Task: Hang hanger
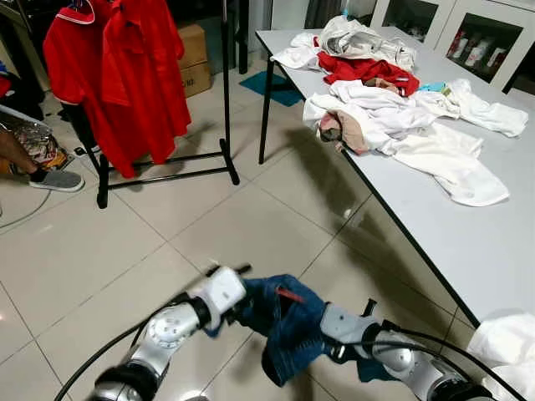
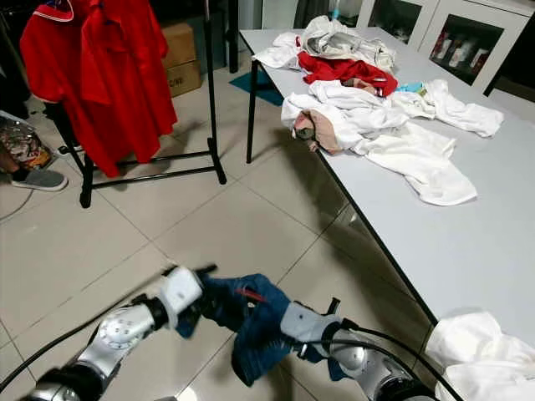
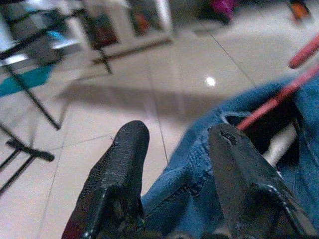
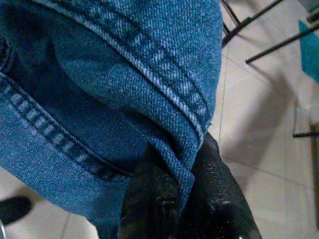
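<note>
A blue denim garment (image 1: 288, 326) hangs low over the floor between my two arms, on a red hanger (image 3: 271, 102) whose bar crosses the fabric. My right gripper (image 4: 182, 152) is shut on a stitched hem of the denim. My left gripper (image 3: 178, 133) stands open at the garment's left edge, its fingers (image 3: 124, 164) apart with a fold of denim lying low between them. A black clothes rack (image 1: 226, 100) with red shirts (image 1: 125, 75) stands ahead on the left.
A long white table (image 1: 468, 242) on the right carries a heap of white and red clothes (image 1: 393, 117). More white cloth (image 1: 506, 342) lies at the lower right. Cardboard boxes (image 1: 194, 58) sit behind the rack. A person's shoe (image 1: 57, 180) rests at the far left.
</note>
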Tool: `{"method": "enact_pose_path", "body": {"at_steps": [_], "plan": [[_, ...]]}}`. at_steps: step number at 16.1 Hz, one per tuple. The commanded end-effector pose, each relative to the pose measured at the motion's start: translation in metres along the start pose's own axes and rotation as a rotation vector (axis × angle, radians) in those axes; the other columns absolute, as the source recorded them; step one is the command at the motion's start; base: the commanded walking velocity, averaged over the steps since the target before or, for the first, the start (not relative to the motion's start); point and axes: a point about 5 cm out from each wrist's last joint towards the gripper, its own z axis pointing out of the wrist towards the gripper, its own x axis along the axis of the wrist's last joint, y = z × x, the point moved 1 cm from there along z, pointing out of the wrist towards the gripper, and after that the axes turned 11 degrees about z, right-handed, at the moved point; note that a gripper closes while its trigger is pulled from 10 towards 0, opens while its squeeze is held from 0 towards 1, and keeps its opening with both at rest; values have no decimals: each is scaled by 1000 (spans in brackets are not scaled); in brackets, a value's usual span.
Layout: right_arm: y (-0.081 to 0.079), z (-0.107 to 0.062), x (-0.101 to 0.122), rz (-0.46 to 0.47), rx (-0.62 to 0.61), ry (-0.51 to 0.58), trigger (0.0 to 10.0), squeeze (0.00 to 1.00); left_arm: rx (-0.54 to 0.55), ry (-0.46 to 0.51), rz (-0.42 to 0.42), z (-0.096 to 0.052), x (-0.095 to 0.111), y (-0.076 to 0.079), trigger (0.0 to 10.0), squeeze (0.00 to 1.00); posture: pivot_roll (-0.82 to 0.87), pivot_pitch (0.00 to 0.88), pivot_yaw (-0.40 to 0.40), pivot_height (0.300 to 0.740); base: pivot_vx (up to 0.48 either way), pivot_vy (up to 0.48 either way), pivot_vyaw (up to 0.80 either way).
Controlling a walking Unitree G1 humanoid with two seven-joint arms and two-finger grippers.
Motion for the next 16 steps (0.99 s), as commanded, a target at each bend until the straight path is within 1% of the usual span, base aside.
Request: {"method": "enact_pose_path", "body": {"at_steps": [1,3,4,5,6,7,10,11,12,13,14,15,16], "plan": [[9,1,4,63,-37,18,0,0,47,25,-70,2,3,-2,10000,0,-57,0,-23,740,0,0,0],[13,2,7,150,-59,40,0,0,114,73,-162,3,8,-2,10000,0,-56,0,-22,740,0,0,0],[13,2,8,165,-63,44,0,0,128,81,-178,3,9,-2,10000,0,-56,0,-22,740,0,0,0],[13,2,10,207,-64,63,0,0,177,94,-218,1,9,-3,10000,0,-59,0,-20,740,0,0,0],[13,2,11,224,-66,73,0,0,203,99,-242,0,8,-5,10000,0,-61,0,-19,740,0,0,0],[15,2,15,270,-73,95,0,0,265,105,-295,-4,7,-10,10000,0,-61,0,-19,740,0,0,0],[22,5,26,414,-114,153,0,0,488,145,-459,-20,3,-33,10000,0,-64,0,-16,740,0,0,0],[22,5,26,423,-117,155,0,0,501,147,-466,-21,3,-34,10000,0,-64,0,-16,740,0,0,0],[24,7,32,475,-142,183,2980,0,567,141,-500,-24,1,-38,10000,0,-59,0,-18,740,0,0,0],[27,8,38,529,-166,214,3412,0,607,133,-522,-27,-1,-40,10000,0,-59,0,-18,740,0,0,0],[30,9,45,587,-188,252,3922,0,612,126,-522,-28,-1,-39,10000,0,-59,0,-18,740,0,0,0],[33,9,49,617,-205,275,5020,0,616,125,-526,-29,0,-39,10000,0,-54,0,-18,740,0,0,0],[34,8,55,655,-208,316,9922,0,648,114,-544,-31,-2,-40,10000,0,-54,0,-18,740,0,0,0]]}}
